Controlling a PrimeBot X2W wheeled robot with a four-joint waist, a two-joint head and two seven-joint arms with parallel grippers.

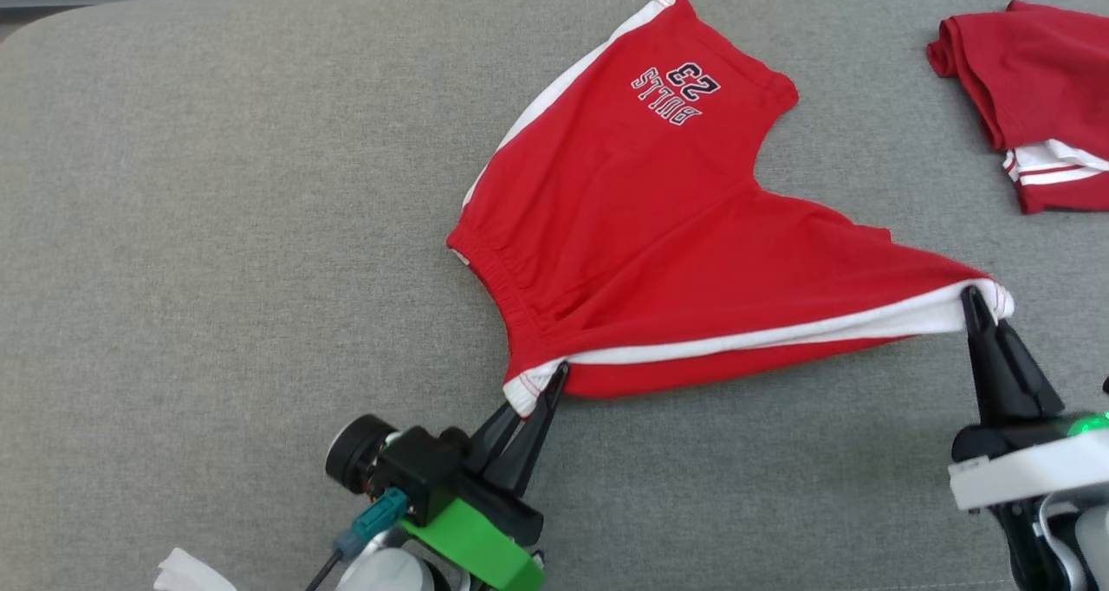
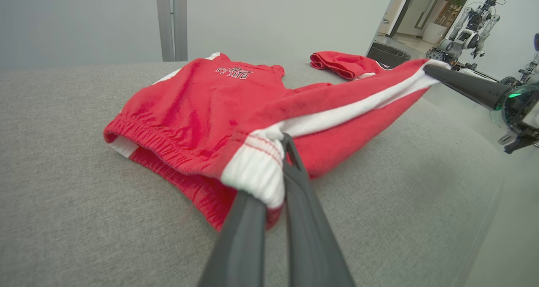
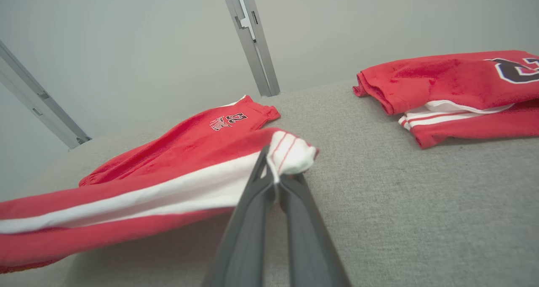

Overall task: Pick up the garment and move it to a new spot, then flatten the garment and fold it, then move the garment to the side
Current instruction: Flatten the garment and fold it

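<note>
The garment (image 1: 658,227) is a pair of red shorts with white side stripes and a "BULLS 23" print, spread over the grey surface. My left gripper (image 1: 554,379) is shut on the white waistband corner at the shorts' near left. My right gripper (image 1: 972,301) is shut on the white hem corner at the near right. The white stripe is stretched taut between the two and lifted off the surface. In the left wrist view the garment (image 2: 202,110) hangs from my left gripper (image 2: 280,152). In the right wrist view my right gripper (image 3: 276,169) pinches the garment (image 3: 168,169) by its hem.
A second red garment (image 1: 1031,97), folded, lies at the far right of the grey padded surface (image 1: 217,227); it shows too in the right wrist view (image 3: 454,89). In the left wrist view another robot (image 2: 467,30) stands in the background beyond the table's edge.
</note>
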